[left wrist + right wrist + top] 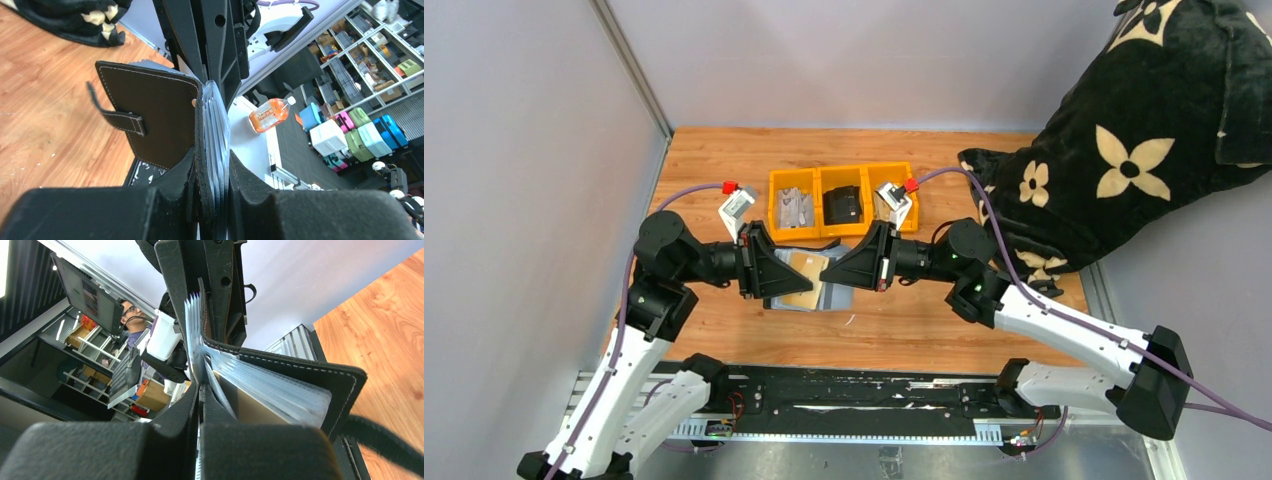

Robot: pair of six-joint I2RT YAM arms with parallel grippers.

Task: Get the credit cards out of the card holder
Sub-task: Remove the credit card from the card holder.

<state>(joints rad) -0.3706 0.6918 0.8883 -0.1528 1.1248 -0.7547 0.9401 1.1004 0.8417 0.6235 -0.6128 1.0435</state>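
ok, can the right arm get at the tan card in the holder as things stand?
Probably yes, after a regrip. The right gripper is shut on the clear sleeves of the card holder, right beside the tan card, with nothing between. The left gripper clamps the holder's other side.

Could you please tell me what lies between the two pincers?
The open black folding card holder, with a tan-gold card showing inside it, spans that gap; the top external view shows it.

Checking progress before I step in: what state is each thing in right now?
card holder: open, strap loose, held between both grippers.
tan card: still in its sleeve.
left gripper: shut on card holder.
right gripper: shut on card holder.
yellow tray: all three compartments occupied.
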